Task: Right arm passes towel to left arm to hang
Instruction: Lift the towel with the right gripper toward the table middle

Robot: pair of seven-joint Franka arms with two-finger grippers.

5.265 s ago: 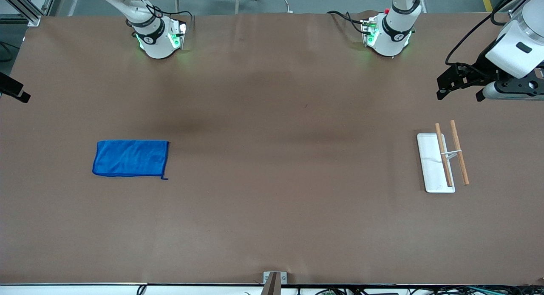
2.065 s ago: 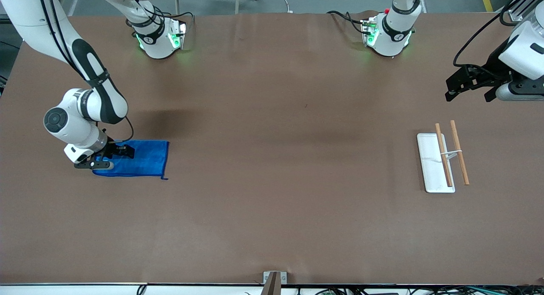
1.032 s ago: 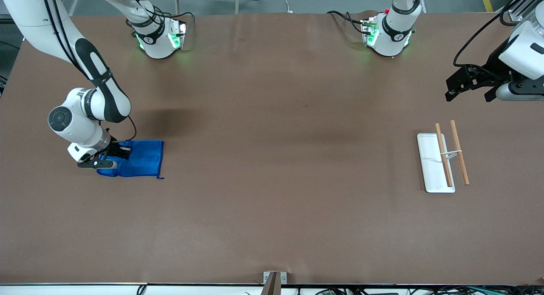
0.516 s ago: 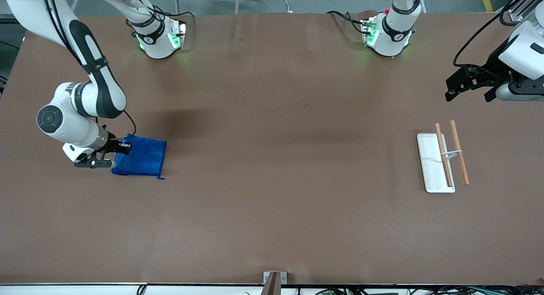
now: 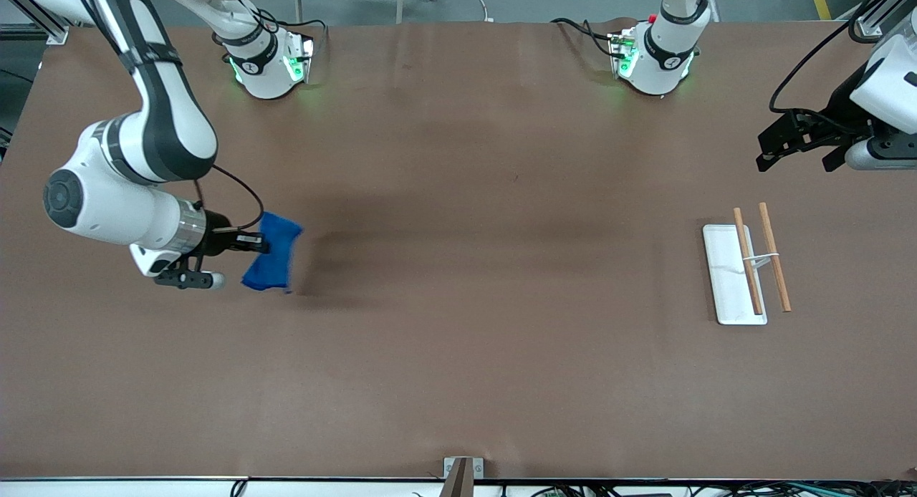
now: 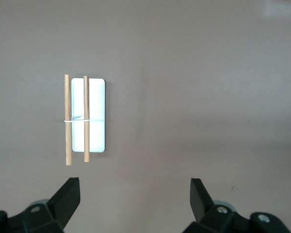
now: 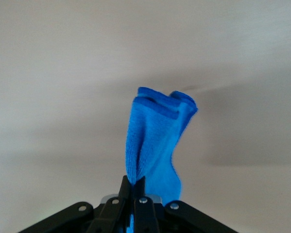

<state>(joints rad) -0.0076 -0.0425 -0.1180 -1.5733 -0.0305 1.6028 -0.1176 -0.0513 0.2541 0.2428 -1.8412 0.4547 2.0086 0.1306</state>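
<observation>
Up at the right arm's end of the tabletop (image 5: pixel 458 382), the right gripper (image 5: pixel 252 245) holds the towel (image 5: pixel 272 261) in the air, its jaws clenched on one bunched edge so that the blue cloth hangs in loose folds over the brown surface, casting a soft shadow beside it. From the right wrist view the towel (image 7: pixel 157 138) droops away from the pinched jaws in a narrow, doubled-over drape. Well apart, toward the left arm's end, the left gripper (image 5: pixel 799 142) waits in the air with its jaws spread wide and nothing between them, over bare tabletop farther from the front camera than the white tray (image 5: pixel 725 282), which carries two wooden rods (image 5: pixel 775 268) lying side by side.
</observation>
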